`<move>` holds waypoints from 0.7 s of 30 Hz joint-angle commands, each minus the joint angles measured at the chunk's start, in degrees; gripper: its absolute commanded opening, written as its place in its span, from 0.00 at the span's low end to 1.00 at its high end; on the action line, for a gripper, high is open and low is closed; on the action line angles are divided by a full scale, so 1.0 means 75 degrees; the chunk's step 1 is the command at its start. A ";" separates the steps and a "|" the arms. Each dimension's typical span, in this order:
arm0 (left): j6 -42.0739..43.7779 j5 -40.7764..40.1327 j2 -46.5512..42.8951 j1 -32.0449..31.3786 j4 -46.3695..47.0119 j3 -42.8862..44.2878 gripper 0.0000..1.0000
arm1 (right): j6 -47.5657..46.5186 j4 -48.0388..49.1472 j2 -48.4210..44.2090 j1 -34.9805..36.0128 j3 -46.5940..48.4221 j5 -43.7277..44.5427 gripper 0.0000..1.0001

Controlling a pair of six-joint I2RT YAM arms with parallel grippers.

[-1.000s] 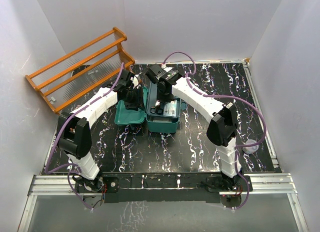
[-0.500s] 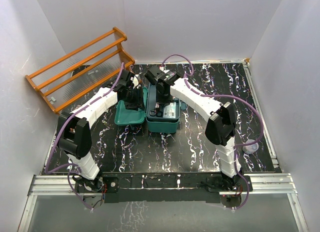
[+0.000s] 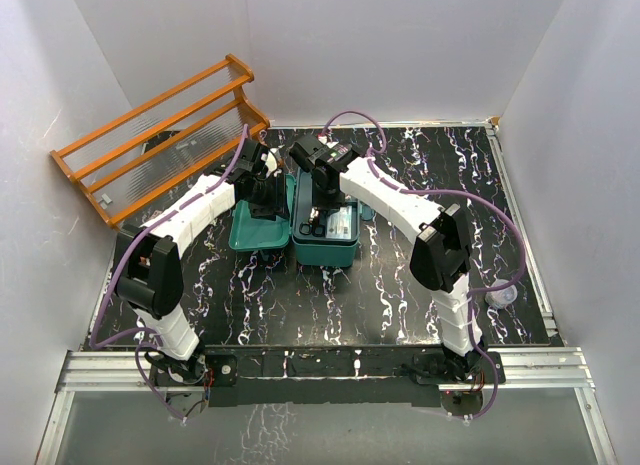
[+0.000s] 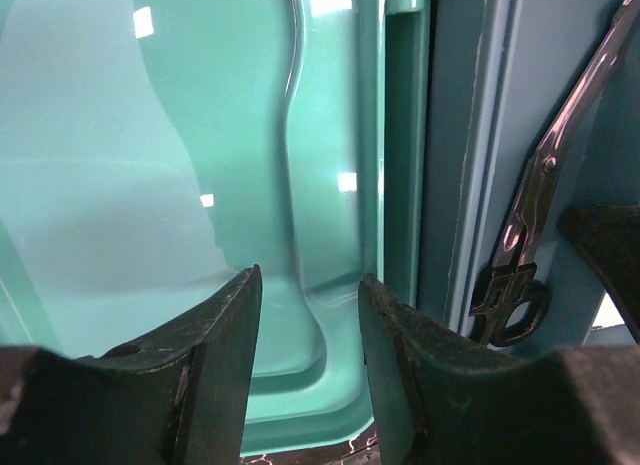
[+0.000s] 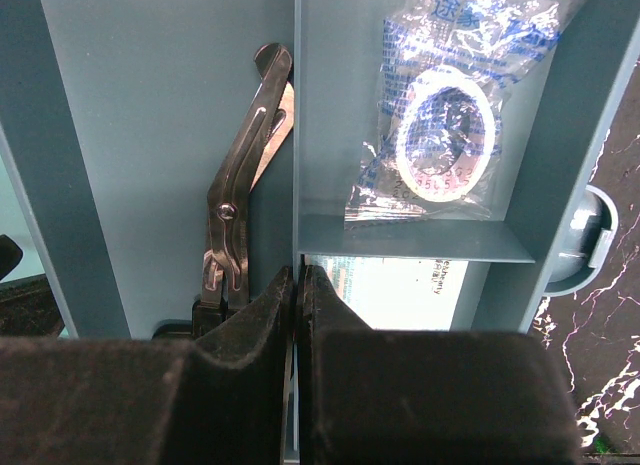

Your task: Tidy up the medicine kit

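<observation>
Scissors (image 5: 235,200) of shiny metal lie in smooth teal medicine kit (image 3: 325,255)

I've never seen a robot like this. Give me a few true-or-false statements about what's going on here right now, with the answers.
1. The medicine kit lies with its lid open. True.
2. The right gripper has its fingers spread wide. False: they are pressed together, above the kit.
3. A pair of scissors lies inside the kit. True.
4. The plastic packet shares a compartment with the scissors. False: a divider stands between them.
5. The orange rack sits at the near right of the table. False: it is at the far left corner.
6. The left gripper is open, with nothing between its fingers. True.
</observation>
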 commanded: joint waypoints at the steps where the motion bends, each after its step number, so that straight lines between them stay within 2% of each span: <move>1: 0.0069 -0.0041 -0.0093 -0.0009 -0.0131 0.0277 0.43 | -0.0073 0.0006 -0.0054 -0.0011 -0.0023 0.0005 0.00; 11: 0.0088 -0.0041 -0.0070 -0.0010 -0.0169 0.0324 0.43 | -0.0089 0.0021 -0.0243 -0.0009 -0.0268 -0.0090 0.00; 21: 0.0112 -0.0099 -0.0073 -0.0009 -0.0230 0.0415 0.43 | -0.0371 -0.0302 -0.0217 -0.0094 0.0188 -0.0454 0.00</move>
